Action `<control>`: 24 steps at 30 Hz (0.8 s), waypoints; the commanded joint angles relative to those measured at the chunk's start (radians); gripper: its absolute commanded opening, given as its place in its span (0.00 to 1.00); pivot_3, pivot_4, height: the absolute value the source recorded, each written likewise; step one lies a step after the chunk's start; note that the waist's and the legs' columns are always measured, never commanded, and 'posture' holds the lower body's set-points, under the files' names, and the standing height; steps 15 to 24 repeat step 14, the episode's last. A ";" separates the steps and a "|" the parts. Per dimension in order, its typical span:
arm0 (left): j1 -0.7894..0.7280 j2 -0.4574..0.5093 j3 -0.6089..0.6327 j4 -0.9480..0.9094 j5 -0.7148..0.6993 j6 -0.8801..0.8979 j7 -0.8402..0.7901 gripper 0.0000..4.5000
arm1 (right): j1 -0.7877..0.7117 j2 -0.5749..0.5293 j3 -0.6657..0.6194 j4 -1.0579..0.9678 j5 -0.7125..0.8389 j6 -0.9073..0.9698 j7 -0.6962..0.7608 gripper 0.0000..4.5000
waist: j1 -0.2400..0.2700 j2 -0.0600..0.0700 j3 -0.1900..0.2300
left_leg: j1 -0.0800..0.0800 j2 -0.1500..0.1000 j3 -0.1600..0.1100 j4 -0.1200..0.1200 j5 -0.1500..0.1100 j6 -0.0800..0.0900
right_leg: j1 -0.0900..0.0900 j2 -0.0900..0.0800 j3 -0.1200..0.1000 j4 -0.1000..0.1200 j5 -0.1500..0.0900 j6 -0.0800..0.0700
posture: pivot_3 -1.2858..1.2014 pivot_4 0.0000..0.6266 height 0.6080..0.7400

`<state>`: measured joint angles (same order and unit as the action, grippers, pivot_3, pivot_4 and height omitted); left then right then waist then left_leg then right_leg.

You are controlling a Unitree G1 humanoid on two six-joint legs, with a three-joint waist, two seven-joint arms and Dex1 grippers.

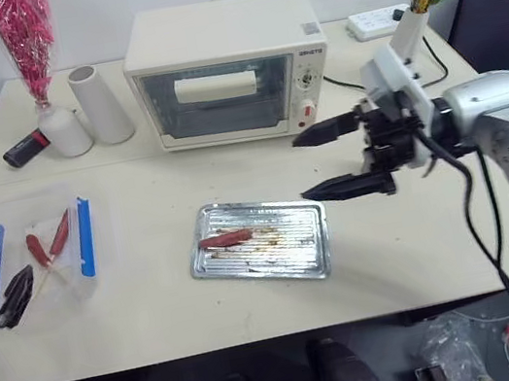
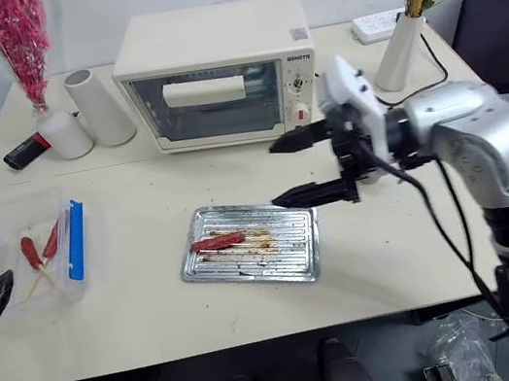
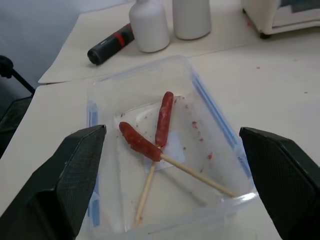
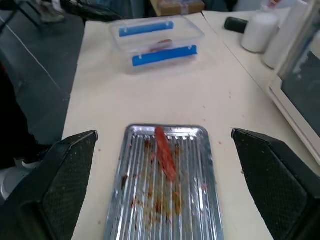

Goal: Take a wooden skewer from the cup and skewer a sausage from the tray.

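Sausage (image 1: 226, 239), reddish-brown and alone, lies on the silver tray (image 1: 293, 243) in the middle of the table, toward the tray's 9 o'clock end and running along its ridges. The toaster oven (image 1: 223, 68) sits at 12 o'clock from the tray. Out at 9 o'clock is the clear plastic box (image 1: 2, 215) with blue clips, holding two sausages (image 3: 139, 142), each already run through, with their wooden skewers (image 3: 200, 175) crossing on the box floor.

The left gripper (image 3: 172, 131) hangs just on the near side of that box with its fingers spread wide and nothing between them. The right gripper (image 1: 302, 168) hovers at about 2 o'clock from the tray, above the table, fingers likewise wide apart and empty, pointing across toward the tray.

From where I stand, one round looks finished and the tray sausage is next. To do it well, I'd say the stick should be pinched near its blunt end so plenty of point sticks out. The sausage wants steadying, too: it is round, and on that greasy, ridged metal it may roll or slide away from a push. Driving the tip in along the sausage's length, from one end and low, should keep it centred rather than bursting out the side. The tray itself is light and could skate, so a gentle, straight push is the safer bet.
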<state>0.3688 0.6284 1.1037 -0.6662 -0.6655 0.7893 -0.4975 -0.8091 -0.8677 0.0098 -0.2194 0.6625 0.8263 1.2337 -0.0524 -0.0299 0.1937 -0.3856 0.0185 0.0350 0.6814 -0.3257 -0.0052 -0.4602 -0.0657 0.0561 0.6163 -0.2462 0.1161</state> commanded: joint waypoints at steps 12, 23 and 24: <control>0.341 0.037 0.261 0.152 -0.228 -0.077 -0.365 1.00 | 0.203 -0.310 -0.156 0.374 -0.111 -0.221 0.252 1.00 | -0.007 0.000 0.000 | 0.018 -0.002 0.004 -0.001 -0.003 0.000 | 0.018 0.007 0.001 -0.011 -0.010 -0.018 | 0.52 0.24 1.00; 0.348 0.042 0.239 0.155 -0.209 -0.087 -0.371 1.00 | 0.192 -0.306 -0.152 0.401 -0.122 -0.236 0.257 1.00 | -0.007 0.000 0.000 | 0.017 -0.001 0.004 -0.001 -0.003 0.000 | 0.018 0.007 0.001 -0.011 -0.010 -0.018 | 0.52 0.24 1.00; 0.348 0.042 0.239 0.155 -0.209 -0.087 -0.371 1.00 | 0.192 -0.306 -0.152 0.401 -0.122 -0.236 0.257 1.00 | -0.007 0.000 0.000 | 0.017 -0.001 0.004 -0.001 -0.003 0.000 | 0.018 0.007 0.001 -0.011 -0.010 -0.018 | 0.52 0.24 1.00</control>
